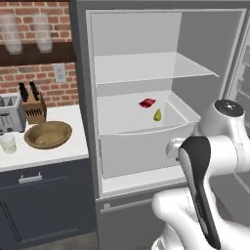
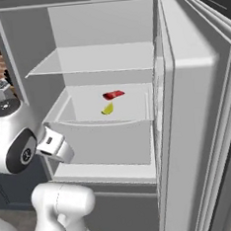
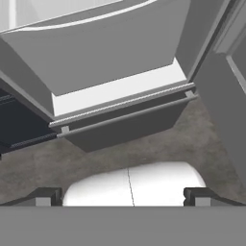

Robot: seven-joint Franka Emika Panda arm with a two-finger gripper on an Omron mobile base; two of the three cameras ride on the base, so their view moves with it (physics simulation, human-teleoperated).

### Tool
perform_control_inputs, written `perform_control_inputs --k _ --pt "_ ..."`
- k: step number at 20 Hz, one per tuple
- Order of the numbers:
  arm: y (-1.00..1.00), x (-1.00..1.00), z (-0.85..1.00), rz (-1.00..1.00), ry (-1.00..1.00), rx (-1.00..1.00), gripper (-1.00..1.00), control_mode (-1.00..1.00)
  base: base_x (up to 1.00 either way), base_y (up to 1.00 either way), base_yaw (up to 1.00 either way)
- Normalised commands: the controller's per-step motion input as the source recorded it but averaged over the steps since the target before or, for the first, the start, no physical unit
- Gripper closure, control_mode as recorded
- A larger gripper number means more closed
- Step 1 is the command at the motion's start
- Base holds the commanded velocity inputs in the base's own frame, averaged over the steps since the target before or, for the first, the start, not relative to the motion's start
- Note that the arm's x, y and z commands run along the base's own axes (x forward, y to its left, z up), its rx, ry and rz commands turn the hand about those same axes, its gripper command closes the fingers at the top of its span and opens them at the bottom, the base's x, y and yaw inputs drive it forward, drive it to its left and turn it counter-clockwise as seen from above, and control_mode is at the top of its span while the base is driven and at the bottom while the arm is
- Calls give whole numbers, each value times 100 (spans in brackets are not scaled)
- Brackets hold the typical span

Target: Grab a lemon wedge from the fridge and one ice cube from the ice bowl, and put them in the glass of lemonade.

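Note:
The fridge (image 1: 82, 102) stands open, showing white shelves and a drawer-like bin (image 2: 104, 138). The lemon wedge (image 1: 157, 115) (image 2: 107, 109), tiny and yellow-green, lies on the shelf above that bin beside a small flat red item (image 1: 147, 102) (image 2: 113, 94). On the counter to the left sit the brown wooden ice bowl (image 1: 48, 134) and the glass of lemonade (image 1: 8, 143). My gripper (image 3: 124, 197) is open with nothing between its fingertips (image 3: 48, 196). It hangs low in front of the fridge (image 3: 110, 53), level with the bin and aimed at the bottom edge and the floor.
The fridge door (image 2: 196, 110) is swung open on the right. A toaster (image 1: 10, 113) and a knife block (image 1: 33, 105) stand at the back of the counter (image 1: 63, 151). Tall frosted glasses (image 1: 10, 31) rest on a wall shelf above.

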Motion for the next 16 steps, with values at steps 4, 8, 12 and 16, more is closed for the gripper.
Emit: perform_control_inputs --k 4,8,12,16 --pt "-4 43 -6 2 -14 0 -100 -100 0 0 0" --pt "0 27 0 4 -25 -4 -100 -100 0 0 0" --pt "-3 27 2 1 -28 -3 -100 -100 0 0 0" --pt "-18 27 1 0 -14 -5 -100 -100 0 0 0"
